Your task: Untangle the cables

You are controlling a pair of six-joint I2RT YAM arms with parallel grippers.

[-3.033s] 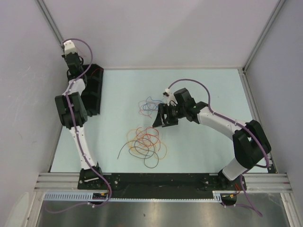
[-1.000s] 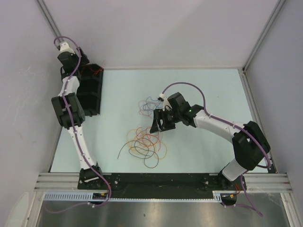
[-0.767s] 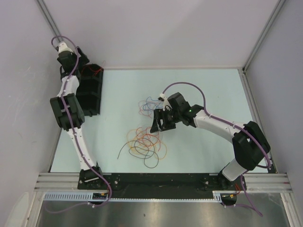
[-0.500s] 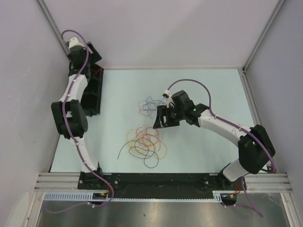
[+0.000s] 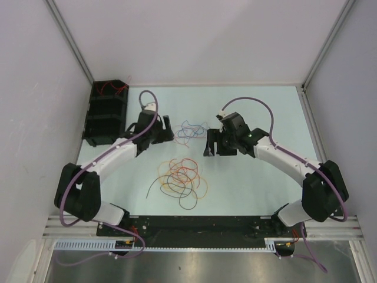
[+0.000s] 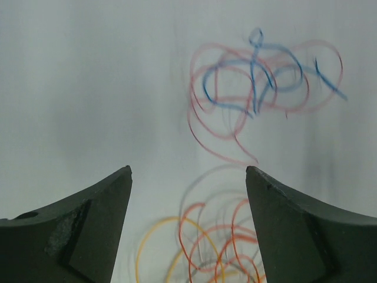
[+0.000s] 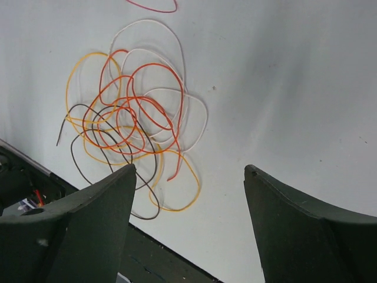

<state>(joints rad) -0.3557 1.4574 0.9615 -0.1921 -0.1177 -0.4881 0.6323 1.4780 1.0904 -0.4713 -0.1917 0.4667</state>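
far cables [image 5: 189, 129]: blue, red; small loose loops, flat
near cables [image 5: 181, 180]: orange, yellow, black, pale; overlapping, tangled together

You have a pale mint table [image 5: 253, 188] in front of you, closed in by plain grey-white walls [image 5: 194, 41] at the back and both sides. Slanted metal posts [image 5: 70, 41] run up the two far corners. A black compartmented rack [image 5: 105, 118] sits at the table's far-left corner, close to the left wall. Along the near edge you see a ribbed aluminium rail [image 5: 70, 225], a black mounting strip [image 5: 200, 224], a white slotted duct [image 5: 194, 247], then brushed steel sheet [image 5: 206, 268].
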